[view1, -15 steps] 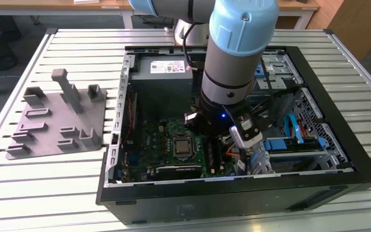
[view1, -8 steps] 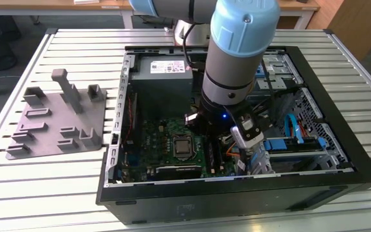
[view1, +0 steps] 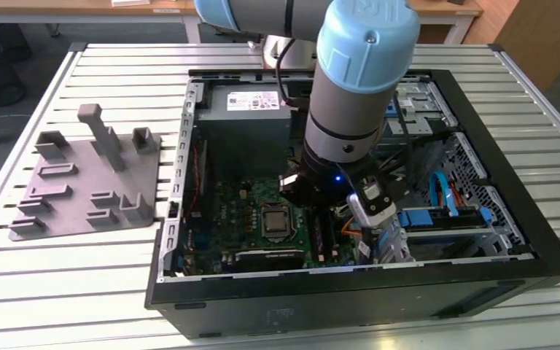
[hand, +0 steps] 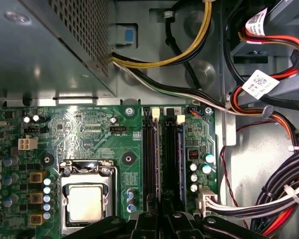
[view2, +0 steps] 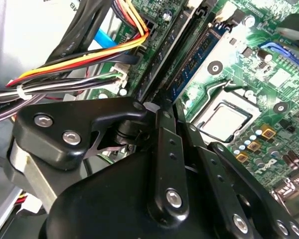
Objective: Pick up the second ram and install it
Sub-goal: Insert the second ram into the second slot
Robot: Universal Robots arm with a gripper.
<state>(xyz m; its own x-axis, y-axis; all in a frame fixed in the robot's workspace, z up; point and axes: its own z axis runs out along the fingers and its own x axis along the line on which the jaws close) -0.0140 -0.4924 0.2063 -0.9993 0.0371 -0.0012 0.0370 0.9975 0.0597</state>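
You have the arm [view1: 358, 87] reaching down into the open computer case [view1: 358, 295], with its wrist hanging just over the CPU socket [view1: 276, 221] on the side toward the exterior view's right. In both wrist views the gripper [hand: 162, 220] [view2: 157, 110] sits right at one end of the memory slots [hand: 162, 154], the bank of long narrow slots running just beside the CPU socket [hand: 87, 196]. Its black linkage crowds the tip, and though it is nearly shut, you cannot tell whether it is clamped on anything.

You cannot pick out the second ram with certainty. In the second wrist view a thin dark strip [view2: 164, 55] runs on from the gripper tip along the slot bank, between the CPU socket [view2: 224, 117] and the bundle of coloured cables [view2: 79, 59], next to a blue memory stick seated in its slot [view2: 192, 57]. Whether that strip is the stick or a black slot wall does not show.

The green motherboard [hand: 89, 129] surrounds the CPU socket. The grey power supply [hand: 50, 45] stands beyond the socket, past the far ends of the slots. A grey holder plate [view1: 85, 182] lies well apart from the socket, outside the case, toward the exterior view's left.
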